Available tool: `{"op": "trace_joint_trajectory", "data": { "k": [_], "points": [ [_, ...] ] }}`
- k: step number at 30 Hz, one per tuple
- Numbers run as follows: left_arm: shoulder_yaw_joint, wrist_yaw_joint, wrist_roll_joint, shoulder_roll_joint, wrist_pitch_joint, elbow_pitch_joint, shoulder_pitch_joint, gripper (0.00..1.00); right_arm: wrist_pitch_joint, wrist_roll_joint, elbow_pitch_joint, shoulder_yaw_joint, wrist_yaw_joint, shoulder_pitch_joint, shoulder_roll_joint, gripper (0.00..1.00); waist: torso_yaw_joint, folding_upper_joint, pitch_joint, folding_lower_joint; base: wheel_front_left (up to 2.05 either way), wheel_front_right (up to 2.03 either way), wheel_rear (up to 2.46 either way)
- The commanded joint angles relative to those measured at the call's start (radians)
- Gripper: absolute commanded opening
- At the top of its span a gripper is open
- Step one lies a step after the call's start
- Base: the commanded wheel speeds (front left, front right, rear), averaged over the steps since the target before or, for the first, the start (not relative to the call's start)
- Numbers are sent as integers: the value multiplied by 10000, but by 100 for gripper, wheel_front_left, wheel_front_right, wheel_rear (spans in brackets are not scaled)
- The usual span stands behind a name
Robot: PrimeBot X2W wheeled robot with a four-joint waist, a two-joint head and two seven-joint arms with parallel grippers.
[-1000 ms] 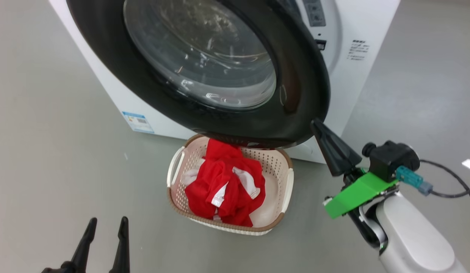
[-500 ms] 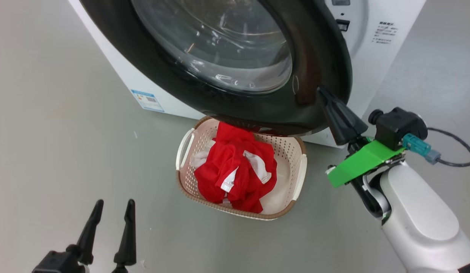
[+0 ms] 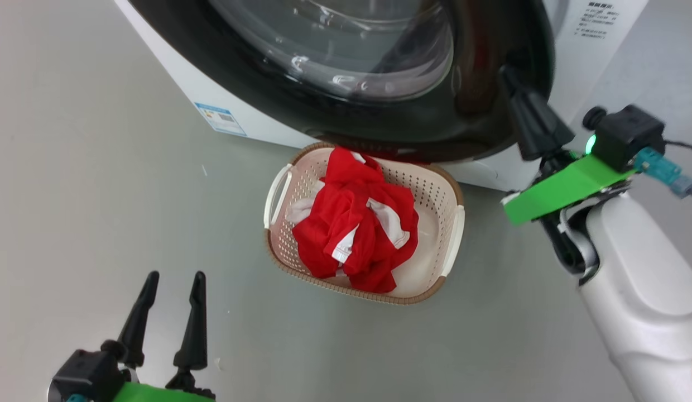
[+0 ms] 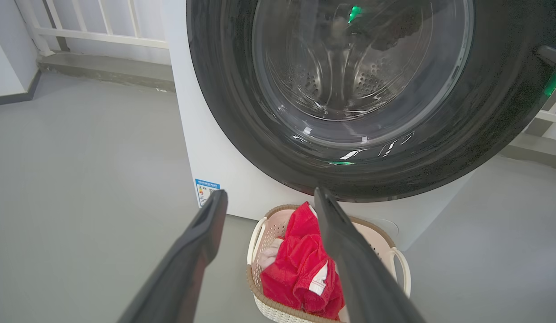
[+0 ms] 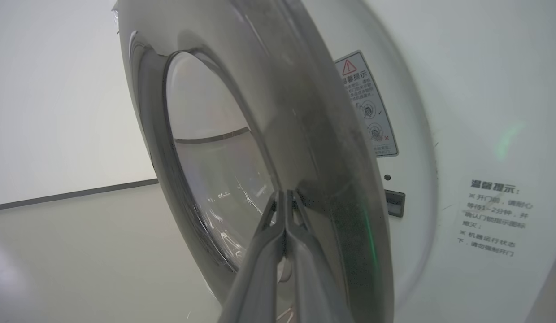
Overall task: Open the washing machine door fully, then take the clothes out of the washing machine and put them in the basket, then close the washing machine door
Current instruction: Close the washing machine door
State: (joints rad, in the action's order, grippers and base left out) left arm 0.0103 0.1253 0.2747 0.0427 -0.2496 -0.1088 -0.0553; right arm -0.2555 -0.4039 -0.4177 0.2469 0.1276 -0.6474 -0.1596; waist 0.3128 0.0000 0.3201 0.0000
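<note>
1. Head view: the clothes (image 3: 357,234) were seen heaped in the basket (image 3: 435,190), which stood on the grey floor (image 3: 100,167) just in front of the washing machine (image 3: 577,56), under the lower edge of the washing machine door (image 3: 346,67). Unloading was judged done. The right gripper (image 3: 510,78) was seen with its fingers pressed together on nothing, tips at the door's right rim. The left gripper (image 3: 176,279) was held low at the near left, fingers spread wide and empty.
2. Left wrist view: the drum (image 4: 345,76) was seen through the glass with no garment visible in it. The door was turned almost flat to the machine's front. A white railing (image 4: 94,36) stood at the far left.
3. Right wrist view: a gap was seen between the door and the front panel, with the latch slot (image 5: 394,197) and warning sticker (image 5: 367,105) uncovered, so only the closing was judged left. The red heap's peak, close under the rim, could be brushed.
</note>
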Motion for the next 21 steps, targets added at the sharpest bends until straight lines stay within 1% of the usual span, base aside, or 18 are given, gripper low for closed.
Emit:
{"op": "trace_joint_trajectory", "data": {
  "k": [1,8,16,19,21],
  "points": [
    [314,54,68,88,-122,260,-262,100,-63,6,225,-12,31,-298,42,0,60,0,171,0,0,0,0],
    [233,54,166,81,-122,322,-704,100,-63,44,100,-616,31,-1215,47,0,123,0,766,0,0,0,0],
    [105,54,243,78,-122,348,-1074,100,-63,70,-77,-1161,31,-2061,87,0,204,0,1174,0,0,0,0],
    [99,54,250,77,-122,345,-1149,100,-63,133,-86,-1219,31,-2220,140,0,196,0,1234,0,0,0,0],
    [106,54,246,77,-122,318,-1166,100,-63,198,-81,-1036,31,-2191,162,0,180,0,1202,0,0,0,0]
  ]
}}
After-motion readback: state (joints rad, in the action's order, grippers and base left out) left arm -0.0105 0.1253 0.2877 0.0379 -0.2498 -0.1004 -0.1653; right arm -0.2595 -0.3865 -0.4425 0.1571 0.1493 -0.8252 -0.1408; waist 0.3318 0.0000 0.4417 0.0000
